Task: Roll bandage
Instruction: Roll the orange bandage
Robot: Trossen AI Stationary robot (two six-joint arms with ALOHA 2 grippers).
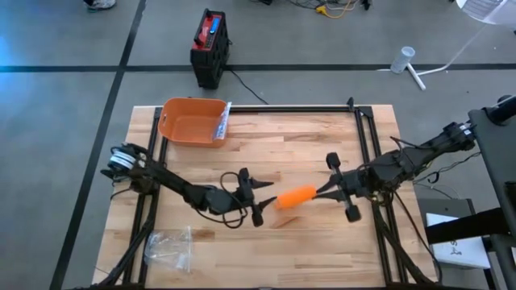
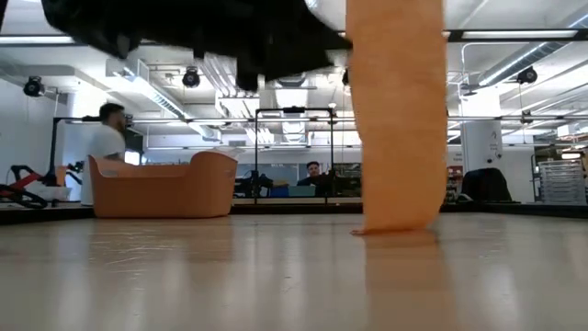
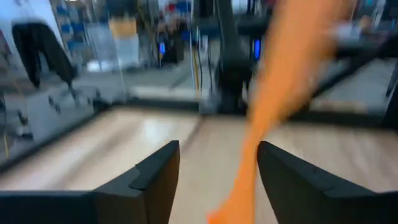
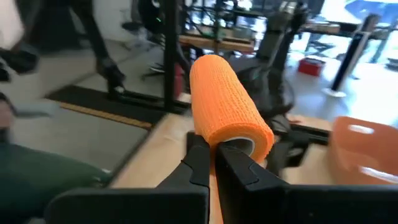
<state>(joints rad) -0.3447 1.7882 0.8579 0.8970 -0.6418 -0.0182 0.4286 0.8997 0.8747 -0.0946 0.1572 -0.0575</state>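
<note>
High view: the orange bandage roll (image 1: 296,196) was held above the middle of the worktop (image 1: 306,137), pinched at one end in the closed right claw (image 1: 329,190). The left claw (image 1: 260,196), its fingers (image 3: 155,177) parted and empty, was seen just beside the roll's free end. The loose strip is probably best kept taut and aligned while it is wound.

Robotics lab, concrete floor (image 1: 64,121) with tape lines, workstations behind (a seated person (image 2: 108,147)), exposed ceiling ducts (image 2: 220,69)
</note>
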